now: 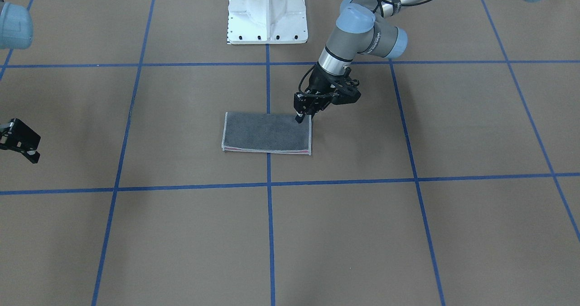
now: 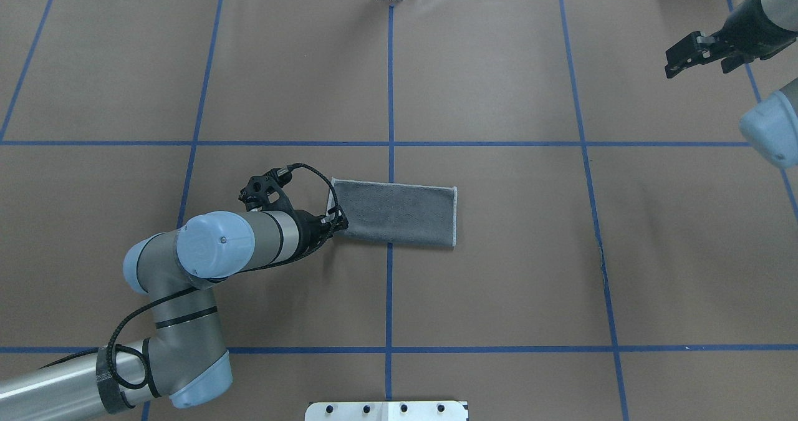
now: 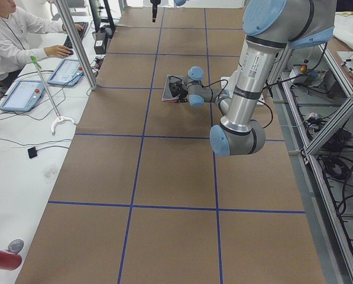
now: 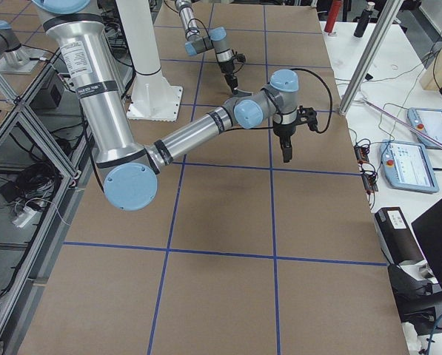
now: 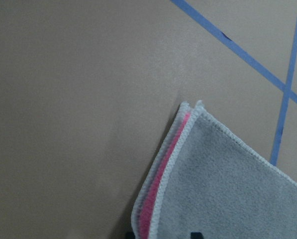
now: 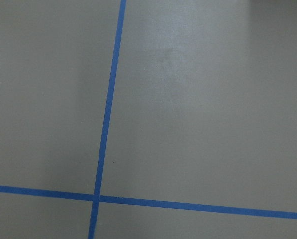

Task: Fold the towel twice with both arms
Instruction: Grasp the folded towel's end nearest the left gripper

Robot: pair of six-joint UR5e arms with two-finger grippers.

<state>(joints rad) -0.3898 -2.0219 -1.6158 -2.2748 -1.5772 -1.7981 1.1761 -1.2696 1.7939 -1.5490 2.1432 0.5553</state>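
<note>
The towel (image 1: pixel 266 132) lies folded once, grey face up, mid-tabletop (image 1: pixel 362 233), with open surface on every side. The left end effector (image 1: pixel 300 118) sits at its robot-side corner, probably to start the second fold; whether it is clenched I cannot tell. The right end effector (image 2: pixel 682 59) hangs spread and empty, well apart.

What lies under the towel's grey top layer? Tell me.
The towel is folded: a pink strip shows at its edge beneath the grey. Everything further in is covered.
</note>
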